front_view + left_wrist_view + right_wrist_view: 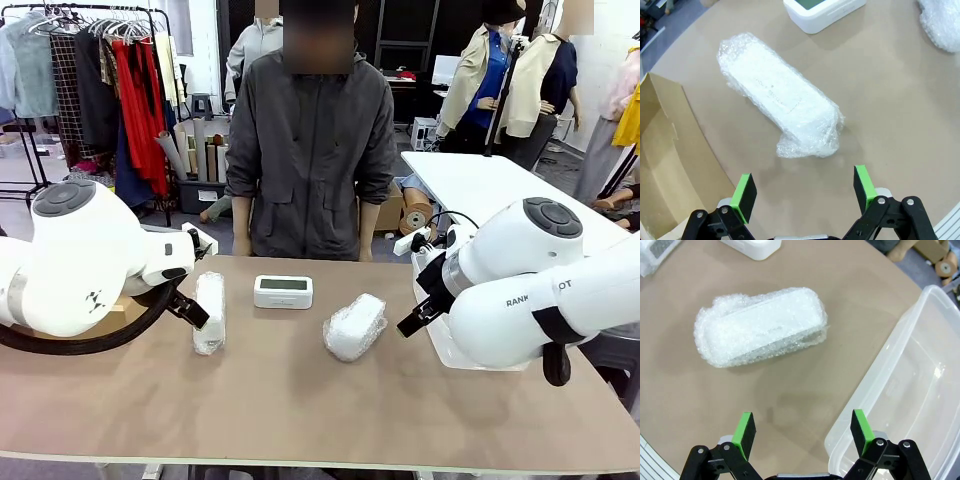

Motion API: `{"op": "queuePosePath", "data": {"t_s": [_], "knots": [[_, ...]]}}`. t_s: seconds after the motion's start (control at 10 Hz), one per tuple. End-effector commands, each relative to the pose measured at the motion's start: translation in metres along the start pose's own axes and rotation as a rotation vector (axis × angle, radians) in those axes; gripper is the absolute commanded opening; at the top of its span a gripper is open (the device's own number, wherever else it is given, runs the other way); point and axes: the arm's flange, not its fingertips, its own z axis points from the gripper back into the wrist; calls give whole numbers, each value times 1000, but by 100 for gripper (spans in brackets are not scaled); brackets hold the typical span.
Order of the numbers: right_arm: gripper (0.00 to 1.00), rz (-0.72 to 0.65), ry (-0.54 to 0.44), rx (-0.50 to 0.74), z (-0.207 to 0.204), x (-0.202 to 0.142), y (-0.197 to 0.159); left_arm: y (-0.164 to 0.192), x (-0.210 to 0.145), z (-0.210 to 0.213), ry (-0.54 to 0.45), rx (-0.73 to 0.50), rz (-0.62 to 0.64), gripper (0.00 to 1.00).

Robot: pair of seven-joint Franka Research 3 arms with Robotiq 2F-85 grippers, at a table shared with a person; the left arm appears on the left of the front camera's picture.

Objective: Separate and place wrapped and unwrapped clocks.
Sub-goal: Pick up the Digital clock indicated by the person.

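Observation:
Two bubble-wrapped clocks lie on the brown table: one at the left [209,311] [781,96] and one right of centre [355,326] [761,325]. Between them, farther back, the bare white clock [283,291] [823,12] [752,247] stands with its grey-green screen facing me. My left gripper [804,192] hovers open just short of the left bundle, nothing between its green pads. Over the table beside the right bundle, my right gripper [803,430] is open too and holds nothing. In the front view both grippers are visible at the ends of the white arms.
An open cardboard box [665,165] sits at the table's left edge beside the left arm. A clear plastic bin [910,385] stands at the right, close to my right gripper. A person [310,150] stands at the far side, hands down.

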Motion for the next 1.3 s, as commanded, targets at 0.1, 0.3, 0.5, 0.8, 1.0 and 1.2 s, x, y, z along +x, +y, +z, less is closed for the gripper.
{"op": "queuePosePath", "data": {"t_s": [0.1, 0.3, 0.5, 0.8, 1.0, 1.2], "knots": [[100, -1, 0, 0, 0, 0, 0, 0, 0, 0, 0, 0, 0, 100], [100, -1, 0, 0, 0, 0, 0, 0, 0, 0, 0, 0, 0, 100], [100, -1, 0, 0, 0, 0, 0, 0, 0, 0, 0, 0, 0, 100], [100, 71, 31, 86, 4, 2, 13, 4, 5, 15, 38, -72, -51, 100], [100, 120, 47, 117, 9, 8, 19, 10, 15, 32, 80, -165, -107, 100], [100, 189, 63, 243, 20, 18, 20, 18, 25, 54, 31, -285, -187, 100]]}}
